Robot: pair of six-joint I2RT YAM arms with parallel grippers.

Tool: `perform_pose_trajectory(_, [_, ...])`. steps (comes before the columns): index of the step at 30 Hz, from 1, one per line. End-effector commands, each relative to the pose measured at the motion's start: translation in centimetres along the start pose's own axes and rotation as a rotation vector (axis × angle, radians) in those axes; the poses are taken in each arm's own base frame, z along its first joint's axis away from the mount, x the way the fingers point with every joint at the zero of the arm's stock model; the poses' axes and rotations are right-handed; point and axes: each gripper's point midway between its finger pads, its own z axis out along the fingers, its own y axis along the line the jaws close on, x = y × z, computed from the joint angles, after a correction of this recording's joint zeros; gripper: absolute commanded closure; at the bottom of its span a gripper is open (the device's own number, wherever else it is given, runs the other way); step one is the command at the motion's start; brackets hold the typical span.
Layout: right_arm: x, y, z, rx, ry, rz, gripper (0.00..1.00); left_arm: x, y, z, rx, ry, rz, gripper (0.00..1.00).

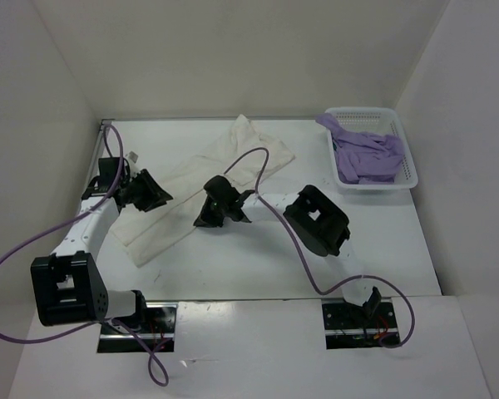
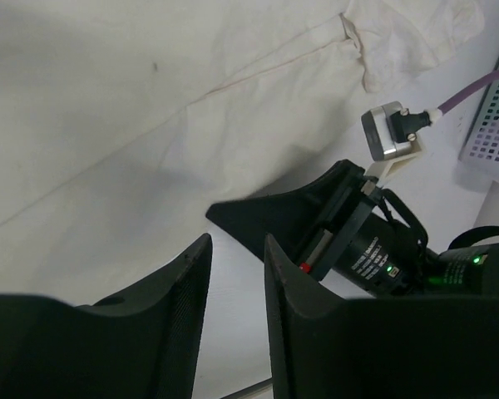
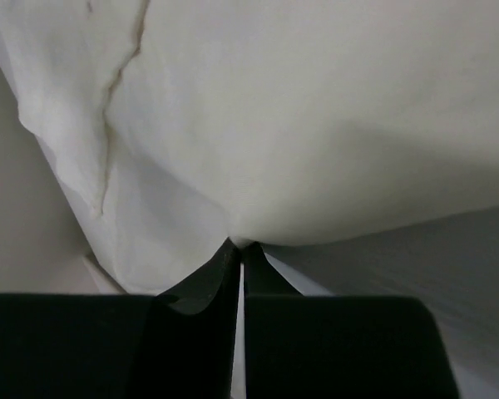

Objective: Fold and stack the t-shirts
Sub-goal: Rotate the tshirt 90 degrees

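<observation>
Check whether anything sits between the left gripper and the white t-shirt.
Nothing visible does. The left gripper hangs open at the left edge of the white t-shirt, with bare fabric just beyond its fingertips. The right gripper is shut on the shirt's near edge further right, to the side of that path.

Cream cotton t-shirt [image 1: 183, 179]: part lies under the right gripper [image 1: 204, 220]; right wrist view cuts it at 9, 12 and 3 o'clock. White plastic mesh basket [image 2: 492, 125]: left wrist view cuts it at 3 o'clock. Crumpled purple garments [image 1: 366, 158]: we cannot count them.
</observation>
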Motion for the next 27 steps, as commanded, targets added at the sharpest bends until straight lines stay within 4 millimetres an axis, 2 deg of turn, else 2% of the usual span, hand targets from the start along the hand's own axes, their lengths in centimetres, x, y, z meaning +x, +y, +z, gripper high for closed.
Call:
perform_pose_trajectory(1, [-2.0, -3.3, -0.8, 0.066, -0.021, 0.074, 0.98, 0.4, 0.4, 0.4, -0.01, 0.019, 0.048, 0.61])
perform_pose_trajectory(2, [-3.0, -7.4, -2.1, 0.123, -0.034, 0.099, 1.0, 0.5, 0.0, 0.3, -0.005, 0.025, 0.055, 0.59])
perform_pose_trajectory(3, [-3.8, -8.7, -3.7, 0.134, -0.047, 0.062, 1.0, 0.4, -0.4, 0.3, -0.006, 0.02, 0.078, 0.58])
perform_pose_trajectory(4, [-4.1, -10.3, -6.8, 0.158, -0.067, 0.042, 1.0, 0.9, -0.5, 0.7, -0.006, 0.039, 0.084, 0.58])
perform_pose_trajectory(5, [-4.7, -11.5, -8.4, 0.168, -0.059, 0.024, 1.0, 1.8, -1.0, 1.2, 0.0, 0.07, 0.102, 0.58])
perform_pose_trajectory(6, [-6.1, -14.7, -10.8, 0.233, -0.051, 0.022, 1.0, 2.3, -1.5, 1.4, 0.008, 0.083, 0.106, 0.57])
perform_pose_trajectory(7, [-5.4, -15.6, -13.1, 0.209, -0.019, 0.018, 1.0, 3.0, -1.7, 1.9, 0.007, 0.109, 0.115, 0.57])
perform_pose_trajectory(8, [-5.4, -16.5, -14.3, 0.207, 0.002, 0.015, 1.0, 4.3, -2.3, 2.4, 0.014, 0.147, 0.128, 0.55])
perform_pose_trajectory(9, [-5.3, -18.5, -15.8, 0.245, 0.035, 0.011, 0.91, 4.9, -2.8, 2.5, 0.021, 0.16, 0.135, 0.55])
perform_pose_trajectory(10, [-4.5, -19.2, -16.3, 0.266, 0.059, -0.001, 0.83, 5.5, -2.8, 2.9, 0.014, 0.177, 0.146, 0.54])
perform_pose_trajectory(11, [-4.3, -18.9, -17.1, 0.261, 0.056, -0.016, 0.72, 7.2, -2.8, 3.2, 0.012, 0.218, 0.163, 0.52])
perform_pose_trajectory(12, [-4.1, -18.8, -17.6, 0.26, 0.055, -0.016, 0.5, 8.2, -2.6, 3.2, 0.002, 0.245, 0.155, 0.5])
perform_pose_trajectory(13, [-3.3, -19.3, -18.0, 0.267, 0.057, 0.017, 0.44, 9.2, -2.2, 3.1, -0.01, 0.274, 0.154, 0.48])
perform_pose_trajectory(14, [-3.6, -18.2, -19.0, 0.23, 0.018, 0.022, 0.41, 10.0, -1.8, 3.1, -0.022, 0.298, 0.152, 0.47])
perform_pose_trajectory(15, [-3.5, -18.2, -19.6, 0.233, -0.008, 0.041, 0.41, 11.4, -0.9, 2.8, -0.049, 0.342, 0.142, 0.47])
perform_pose_trajectory(16, [-2.3, -18.9, -20.0, 0.249, -0.011, 0.089, 0.4, 12.3, -0.6, 2.7, -0.061, 0.369, 0.143, 0.46])
perform_pose_trajectory(17, [-2.2, -18.9, -20.6, 0.247, -0.033, 0.107, 0.4, 13.3, -0.4, 2.4, -0.068, 0.401, 0.131, 0.46])
perform_pose_trajectory(18, [-2.4, -18.3, -21.7, 0.223, -0.08, 0.117, 0.4, 14.3, -0.6, 2.2, -0.073, 0.432, 0.146, 0.43])
perform_pose_trajectory(19, [-0.9, -19.5, -21.9, 0.25, -0.067, 0.143, 0.4, 15.8, -1.8, 2.0, -0.057, 0.461, 0.169, 0.4])
perform_pose_trajectory(21, [-0.1, -19.4, -23.3, 0.244, -0.11, 0.199, 0.4, 18.4, -1.9, 1.4, -0.062, 0.536, 0.177, 0.39])
perform_pose_trajectory(22, [1.2, -20.3, -23.5, 0.264, -0.101, 0.222, 0.4, 20.1, -1.7, 1.2, -0.072, 0.578, 0.198, 0.39])
perform_pose_trajectory(23, [2.7, -20.2, -23.8, 0.27, -0.078, 0.259, 0.4, 21.8, -0.2, 0.8, -0.116, 0.625, 0.173, 0.39])
perform_pose_trajectory(24, [3.2, -19.7, -24.3, 0.245, -0.093, 0.264, 0.39, 22.7, 0.1, 0.7, -0.122, 0.635, 0.162, 0.39])
perform_pose_trajectory(25, [4.6, -20.5, -24.3, 0.255, -0.076, 0.285, 0.39, 23.6, -0.8, 0.3, -0.094, 0.642, 0.199, 0.36])
perform_pose_trajectory(26, [6.3, -20.6, -24.3, 0.26, -0.042, 0.283, 0.39, 24.2, -0.6, 0.2, -0.104, 0.652, 0.185, 0.35])
perform_pose_trajectory(27, [7.2, -20.7, -24.3, 0.256, -0.035, 0.33, 0.39, 24.6, -0.1, 0.3, -0.116, 0.658, 0.171, 0.35])
